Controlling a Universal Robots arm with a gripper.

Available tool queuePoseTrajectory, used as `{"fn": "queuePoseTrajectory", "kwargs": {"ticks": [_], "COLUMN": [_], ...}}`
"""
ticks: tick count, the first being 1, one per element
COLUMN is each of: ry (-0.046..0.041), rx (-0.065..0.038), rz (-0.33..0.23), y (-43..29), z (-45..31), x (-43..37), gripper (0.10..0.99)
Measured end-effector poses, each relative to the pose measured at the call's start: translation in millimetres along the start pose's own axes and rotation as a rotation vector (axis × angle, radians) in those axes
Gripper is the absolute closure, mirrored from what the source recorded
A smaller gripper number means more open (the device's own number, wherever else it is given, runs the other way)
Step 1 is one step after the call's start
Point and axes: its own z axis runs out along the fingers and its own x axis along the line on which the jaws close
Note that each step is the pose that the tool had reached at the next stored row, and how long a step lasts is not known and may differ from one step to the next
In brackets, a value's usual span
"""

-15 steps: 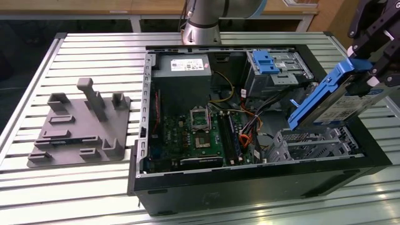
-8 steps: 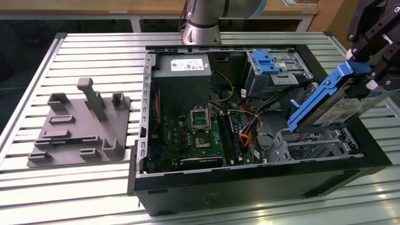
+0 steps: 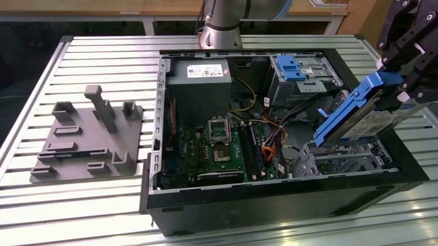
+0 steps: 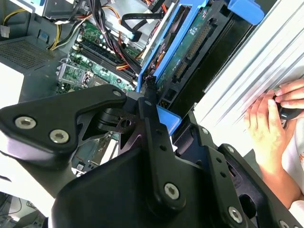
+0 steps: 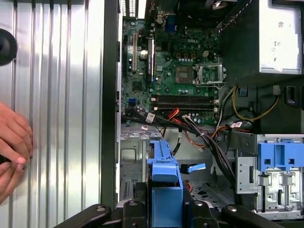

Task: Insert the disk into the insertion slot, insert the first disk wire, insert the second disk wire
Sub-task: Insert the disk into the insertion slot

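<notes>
My gripper (image 3: 402, 92) is shut on the disk (image 3: 362, 120), a silver drive with a white label in a bright blue frame. I hold it tilted on edge, just above the right end of the open computer case. The insertion slot (image 3: 342, 156), a perforated silver cage, sits directly below the disk in the case's near right corner. In both wrist views the blue frame (image 5: 165, 187) (image 4: 187, 52) sticks out past my black fingers (image 4: 152, 118), over the cage (image 5: 133, 159). A bundle of black, orange and red cables (image 3: 274, 137) lies beside the cage; which are the disk wires I cannot tell.
A taller grey bay with a blue latch (image 3: 296, 72) stands behind the cage. The motherboard (image 3: 219, 146) and power supply (image 3: 198, 72) fill the case's left. A grey fixture plate (image 3: 89, 138) lies on the slatted table. A person's hand (image 5: 12, 142) rests beside the case.
</notes>
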Motion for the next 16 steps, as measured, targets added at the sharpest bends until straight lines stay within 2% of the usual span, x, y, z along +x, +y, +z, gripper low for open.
{"fn": "queuePoseTrajectory", "kwargs": {"ticks": [16], "ry": [0.0001], "rx": [0.000], "rz": [-0.001], "y": [-1.8], "z": [7.4], "x": [0.7], "gripper": [0.725]}}
